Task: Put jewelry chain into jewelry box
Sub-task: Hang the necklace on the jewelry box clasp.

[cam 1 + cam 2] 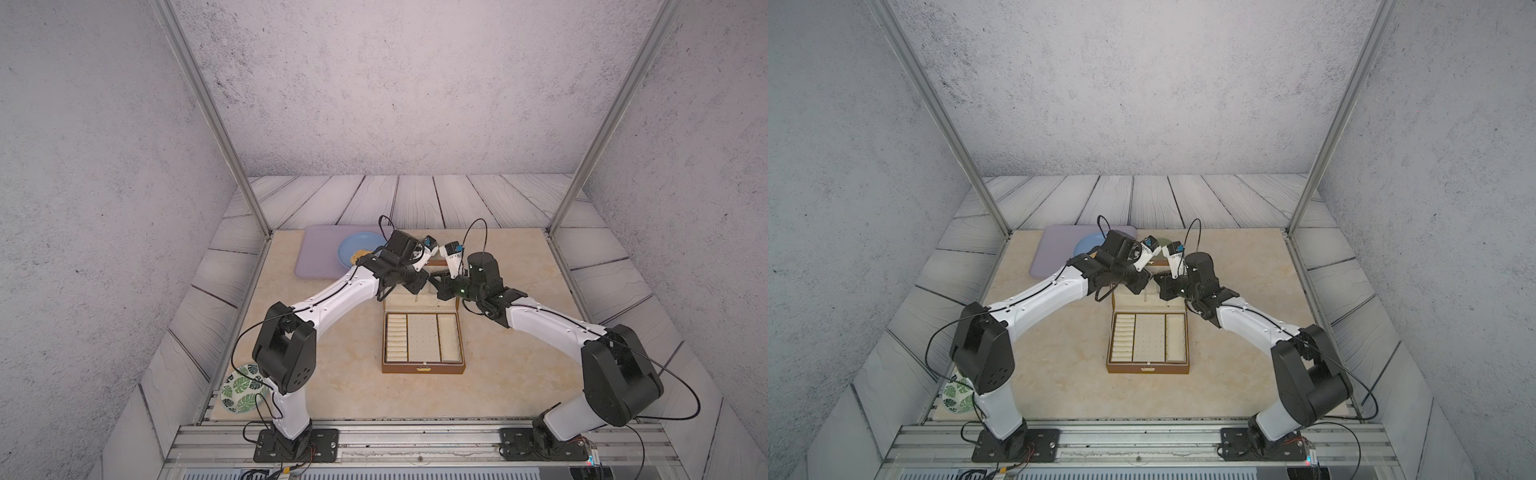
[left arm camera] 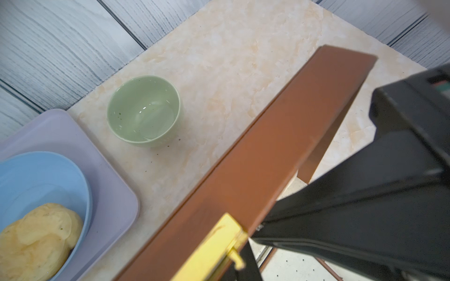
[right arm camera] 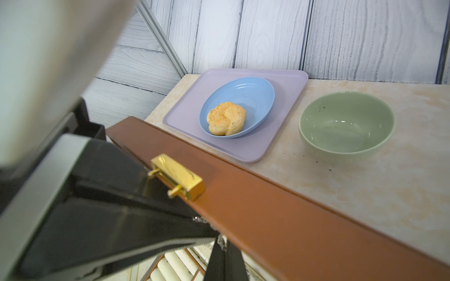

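Links of the jewelry chain point(image 3: 200, 220) glint low in the right wrist view, just left of centre. They lie against the inner side of the brown lid point(image 3: 280, 226) of the jewelry box point(image 1: 424, 368), a little below the gold clasp point(image 3: 179, 178). Both arms meet at that spot.

The right gripper point(image 3: 222, 258) rises as a narrow black wedge from the bottom edge of that frame, jaws pressed together. The silvery strand runs into its apex, so it looks pinched there. The left gripper point(image 3: 211, 231) comes in from the left of the frame, also closed, with its tip touching the strand. Whether it grips the chain or only steadies it, I cannot tell. So the chain sits right at both tips, and the right arm has the surer hold.

In both top views the box stands open at centre with its lid upright under the two wrists. The cream tray point(image 1: 424, 337) lies just below them in the frame. A hair-thin line point(image 1: 415, 297) drops from the grippers along the lid lining. It is probably the chain's free length hanging toward the tray, though it is too fine to be sure. By my reading, the coming move turns on bringing that strand lower in the frame, over a compartment.
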You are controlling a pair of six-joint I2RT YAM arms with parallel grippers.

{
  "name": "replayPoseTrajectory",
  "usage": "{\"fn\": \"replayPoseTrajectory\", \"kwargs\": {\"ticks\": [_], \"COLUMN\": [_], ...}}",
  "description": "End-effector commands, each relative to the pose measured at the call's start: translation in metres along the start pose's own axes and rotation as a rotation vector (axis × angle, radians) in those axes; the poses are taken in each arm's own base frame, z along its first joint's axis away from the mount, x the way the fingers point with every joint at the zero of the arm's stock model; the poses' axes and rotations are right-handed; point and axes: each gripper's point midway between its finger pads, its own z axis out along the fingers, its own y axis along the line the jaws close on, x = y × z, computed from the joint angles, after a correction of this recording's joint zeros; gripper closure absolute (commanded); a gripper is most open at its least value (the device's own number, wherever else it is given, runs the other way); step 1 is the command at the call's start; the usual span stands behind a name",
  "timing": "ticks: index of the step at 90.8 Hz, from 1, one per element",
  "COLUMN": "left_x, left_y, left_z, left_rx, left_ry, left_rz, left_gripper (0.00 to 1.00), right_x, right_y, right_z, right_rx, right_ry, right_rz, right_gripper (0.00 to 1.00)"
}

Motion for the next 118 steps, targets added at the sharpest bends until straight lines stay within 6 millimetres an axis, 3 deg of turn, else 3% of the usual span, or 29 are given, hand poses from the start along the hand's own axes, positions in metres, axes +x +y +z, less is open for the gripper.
{"fn": "replayPoseTrajectory", "kwargs": {"ticks": [1, 29, 66, 95, 118], "left_x": [-0.027, -0.019, -0.024, -0.006, -0.006], "left_y": [0.007, 0.01, 0.017, 0.02, 0.022], "left_z": [-0.022, -0.016, -0.01, 0.005, 0.011], "left_rx": [-0.025, -0.03, -0.042, -0.043, -0.048], "left_ry": [-0.09, -0.052, -0.031, 0.045, 0.063], "left_rz": [0.001, 0.002, -0.017, -0.038, -0.067], "left_gripper": [1.0, 1.0, 1.0, 1.0, 0.99], "right_x": [-0.013, -0.008, -0.009, -0.001, 0.002], "right_y": [0.009, 0.003, -0.008, -0.013, -0.017], "right_z": [-0.009, -0.006, -0.001, 0.004, 0.008], "right_rx": [-0.012, 0.012, 0.065, 0.076, 0.09], "right_ry": [-0.044, -0.027, -0.019, 0.006, 0.02], "right_rz": [-0.008, -0.007, 0.023, 0.041, 0.065], "right_gripper": [1.0, 1.0, 1.0, 1.0, 1.0]}}
